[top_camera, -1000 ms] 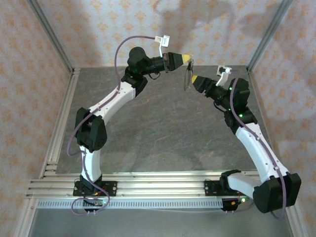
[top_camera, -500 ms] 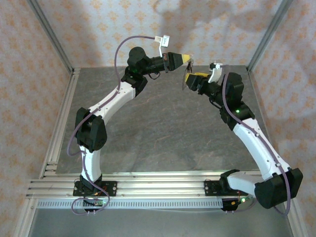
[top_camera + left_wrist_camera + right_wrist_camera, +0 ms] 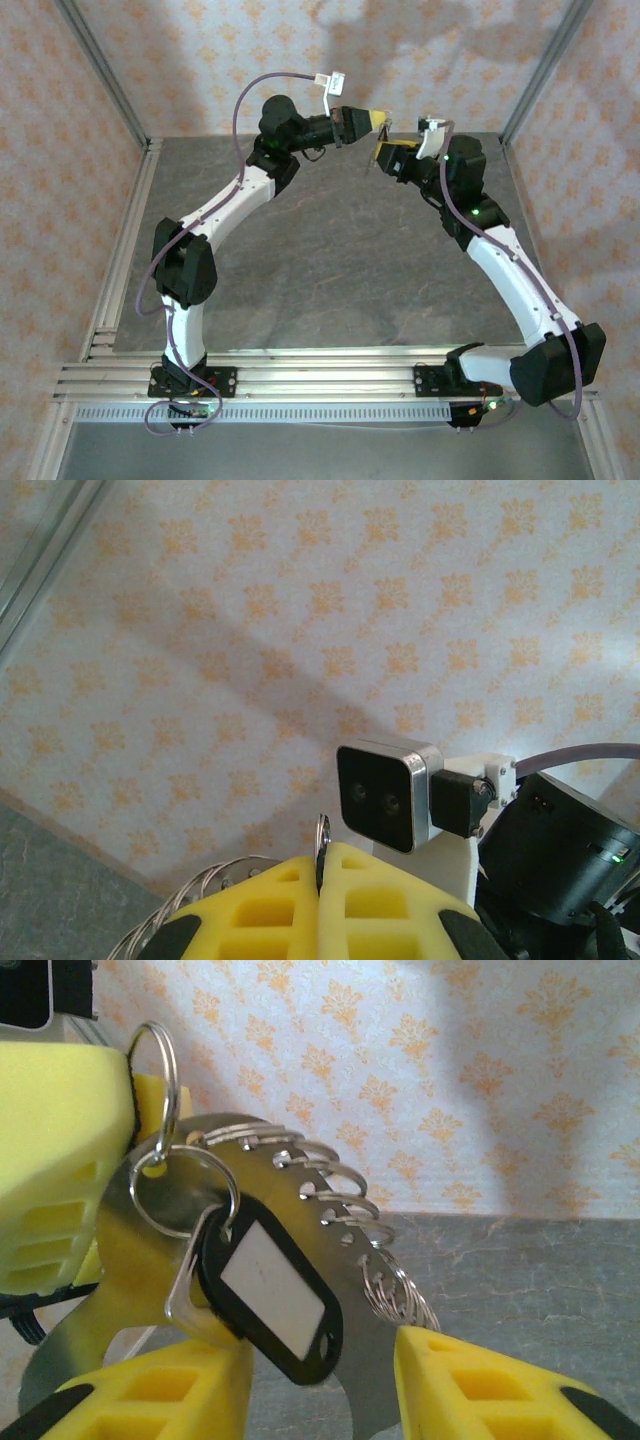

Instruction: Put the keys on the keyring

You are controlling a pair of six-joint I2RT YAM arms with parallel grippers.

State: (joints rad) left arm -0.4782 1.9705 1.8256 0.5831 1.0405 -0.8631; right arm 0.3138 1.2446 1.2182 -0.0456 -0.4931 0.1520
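left fingers (image 3: pixel 378 121): pressed flat together on the keyring (image 3: pixel 173 1064); from the left wrist I see just its thin edge poking up out of the seam. I judge the pinch is there to present the ring stiff and edge-on to the other arm
right fingers (image 3: pixel 384 154): standing apart, one on each side of the key's black head and the plate behind it; I see nothing clamped between them, though one finger looks to touch the head
key (image 3: pixel 268 1305): black head with a pale window, pale blade tucked behind on its left; it hangs from a second small ring (image 3: pixel 234 1200) that seems to pass through a hole in the plate. Whether that ring and the pinched one are linked I cannot tell
metal plate (image 3: pixel 115 1280): flat and pale, with a row of wire loops (image 3: pixel 310 1175) along its upper edge, hanging beside the left fingers
where it all is: up in the air at the far end of the cell, well above the grey tabletop (image 3: pixel 300 260), between the two arms' tips, which nearly meet. I reckon the height gives both wrists room to turn
step in hand: my guess is that I am lining up to take the key's head, so it can be steered along its ring
risk: the head hangs loose; a closing finger could nudge it aside rather than trap it
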